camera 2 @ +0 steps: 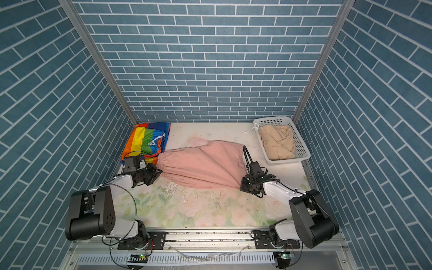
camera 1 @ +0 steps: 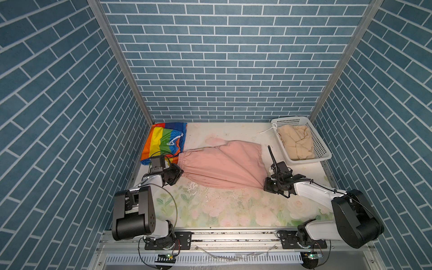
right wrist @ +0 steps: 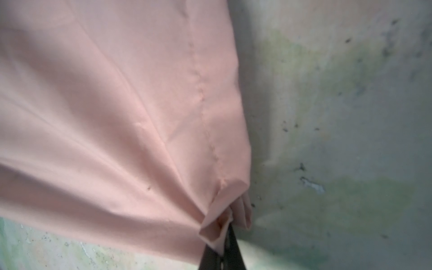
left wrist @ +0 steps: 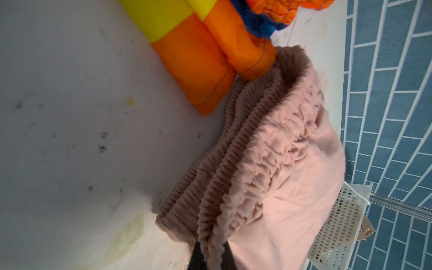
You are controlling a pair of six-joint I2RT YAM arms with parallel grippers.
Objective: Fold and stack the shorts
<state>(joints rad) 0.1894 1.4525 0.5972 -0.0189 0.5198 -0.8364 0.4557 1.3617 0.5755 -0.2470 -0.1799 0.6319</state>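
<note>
The pink shorts point(camera 1: 224, 166) point(camera 2: 203, 167) lie stretched across the middle of the table in both top views. My left gripper point(camera 1: 178, 174) point(left wrist: 212, 257) is shut on their gathered elastic waist point(left wrist: 254, 145) at the left end. At the right end my right gripper point(camera 1: 266, 184) point(right wrist: 222, 252) is shut on a bunched corner of the leg hem point(right wrist: 217, 224). The rainbow-striped shorts point(camera 1: 164, 140) point(camera 2: 147, 140) lie folded in the back left corner, just behind the waist. The beige shorts point(camera 1: 295, 141) point(camera 2: 277, 141) sit crumpled in the basket.
A white perforated basket point(camera 1: 320, 146) point(camera 2: 301, 145) stands at the back right, with a white drawstring point(camera 1: 268, 129) trailing over its rim onto the table. Blue brick-patterned walls enclose the left, back and right sides. The flowered tabletop point(camera 1: 233, 210) spreads in front of the shorts.
</note>
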